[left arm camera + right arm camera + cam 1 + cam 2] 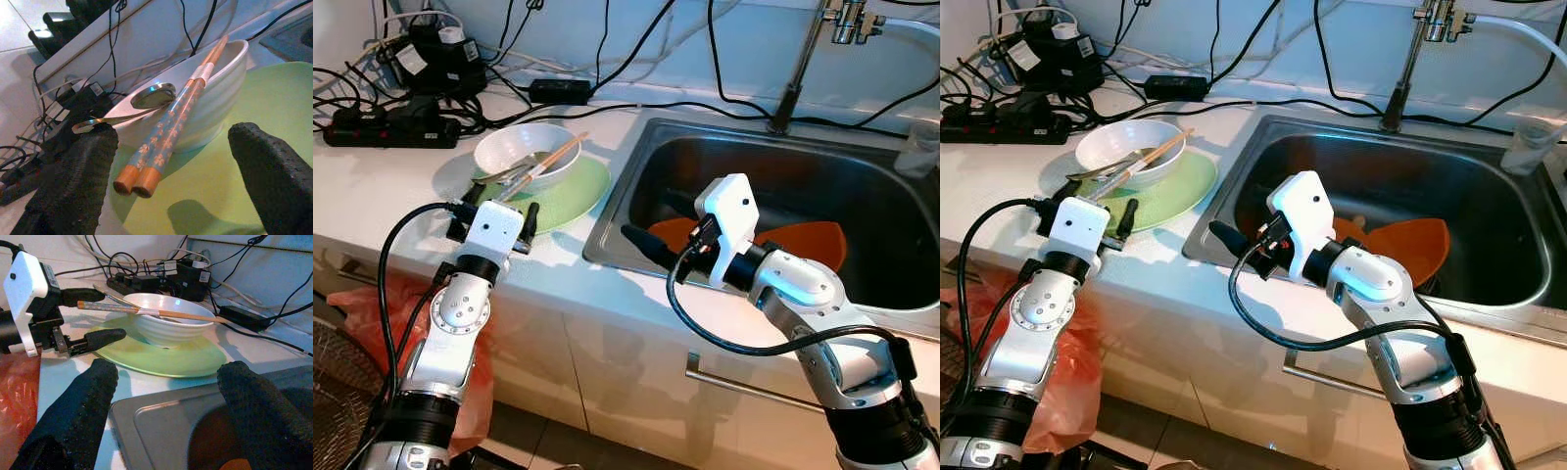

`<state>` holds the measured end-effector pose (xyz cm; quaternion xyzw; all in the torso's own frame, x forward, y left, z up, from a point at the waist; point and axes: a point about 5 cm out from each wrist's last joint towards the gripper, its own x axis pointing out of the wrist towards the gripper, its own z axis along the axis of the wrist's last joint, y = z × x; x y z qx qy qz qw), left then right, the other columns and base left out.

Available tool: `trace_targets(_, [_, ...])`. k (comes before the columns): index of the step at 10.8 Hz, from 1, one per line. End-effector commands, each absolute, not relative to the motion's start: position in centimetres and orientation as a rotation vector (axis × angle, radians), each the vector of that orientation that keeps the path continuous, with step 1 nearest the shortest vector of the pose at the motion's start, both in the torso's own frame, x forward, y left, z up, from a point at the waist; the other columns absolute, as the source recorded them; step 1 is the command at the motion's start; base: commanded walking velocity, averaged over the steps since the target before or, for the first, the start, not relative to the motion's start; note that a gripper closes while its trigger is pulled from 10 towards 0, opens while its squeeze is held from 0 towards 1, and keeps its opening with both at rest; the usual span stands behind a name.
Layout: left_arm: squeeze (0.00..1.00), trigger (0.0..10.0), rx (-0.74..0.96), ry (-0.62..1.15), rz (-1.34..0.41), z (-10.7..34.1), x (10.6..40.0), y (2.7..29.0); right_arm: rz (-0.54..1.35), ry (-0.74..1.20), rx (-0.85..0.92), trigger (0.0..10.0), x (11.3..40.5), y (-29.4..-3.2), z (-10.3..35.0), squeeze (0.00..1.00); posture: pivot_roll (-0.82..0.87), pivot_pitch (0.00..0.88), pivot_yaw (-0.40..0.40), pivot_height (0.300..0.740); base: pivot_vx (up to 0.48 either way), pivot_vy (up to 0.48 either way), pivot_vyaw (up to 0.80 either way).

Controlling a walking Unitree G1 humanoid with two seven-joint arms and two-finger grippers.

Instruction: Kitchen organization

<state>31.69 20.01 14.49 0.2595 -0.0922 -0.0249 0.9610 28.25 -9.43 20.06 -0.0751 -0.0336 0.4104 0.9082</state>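
Note:
A white bowl [524, 149] stands on a green plate [576, 193] on the counter left of the sink. A pair of chopsticks [171, 117] with blue flowered handles and a metal spoon [151, 95] rest across the bowl. My left gripper [504, 201] is open at the plate's near edge, one finger on each side of the chopsticks' jutting ends, not touching them. My right gripper [166, 372] is open and empty above the sink's left rim, pointing towards the plate. An orange dish [813, 245] lies in the sink.
The steel sink [607, 250] has a faucet [793, 88] behind it and a clear cup [920, 147] at its far right. A power strip [391, 127], adapters and cables crowd the counter's back. An orange bag [372, 304] hangs below the counter edge.

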Motion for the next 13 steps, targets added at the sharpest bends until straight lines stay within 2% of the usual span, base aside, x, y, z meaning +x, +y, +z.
trace_targets(1, [0.0, 0.5, 0.544, -0.212, -0.05, 14.99, 31.97, 19.98, 0.839, -0.084, -0.165, 10.0, 28.15, -9.52, 20.49, 0.0, 0.0, 0.0, 0.044, 0.74, 0.0, 0.0, 0.0])
trace_targets(2, [0.0, 0.0, 0.544, -0.222, -0.051, 15.1, 31.96, 19.93, 0.841, -0.084, -0.164, 10.0, 28.16, -9.5, 20.47, 0.0, 0.01, 0.0, 0.045, 0.74, 0.0, 0.0, 0.0])
trace_targets(13, [0.0, 0.0, 0.538, -0.259, -0.068, 15.39, 32.0, 19.61, 0.892, -0.097, -0.136, 10.0, 27.59, -8.99, 20.82, 0.0, 0.0, 0.0, 0.05, 0.74, 0.0, 0.0, 0.0])
